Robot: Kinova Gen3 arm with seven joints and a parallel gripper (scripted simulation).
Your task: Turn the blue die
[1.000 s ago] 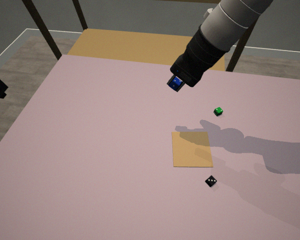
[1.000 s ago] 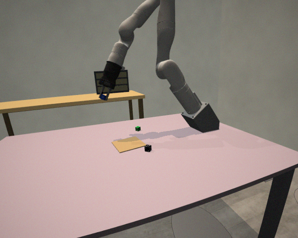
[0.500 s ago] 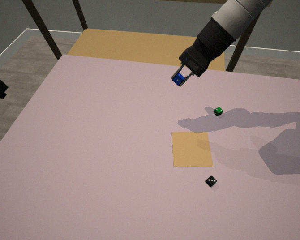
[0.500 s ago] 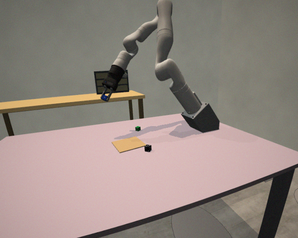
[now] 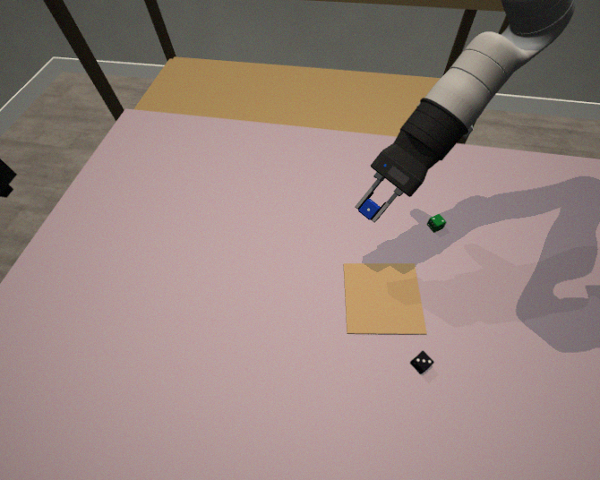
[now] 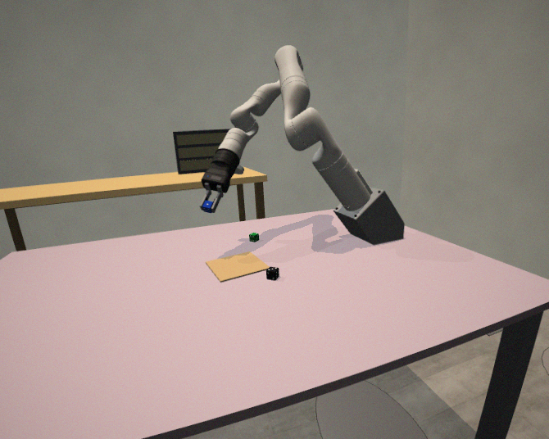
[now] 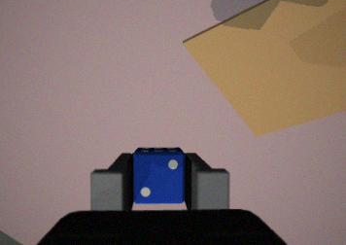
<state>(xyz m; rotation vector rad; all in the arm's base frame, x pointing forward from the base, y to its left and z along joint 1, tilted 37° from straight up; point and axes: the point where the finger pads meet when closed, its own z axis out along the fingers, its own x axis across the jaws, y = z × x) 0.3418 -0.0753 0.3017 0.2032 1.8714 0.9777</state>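
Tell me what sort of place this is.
Probably a robotics test room: one arm bolted to a bare pink table, its claw holding a blue die, grey walls, and a wooden bench with a small rack behind.

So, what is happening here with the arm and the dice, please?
The arm's gripper holds the blue die in the air above the pink table, not over the tan mat. The face with one pip shows in the top view. The green die and the black die rest on the table, off the mat.
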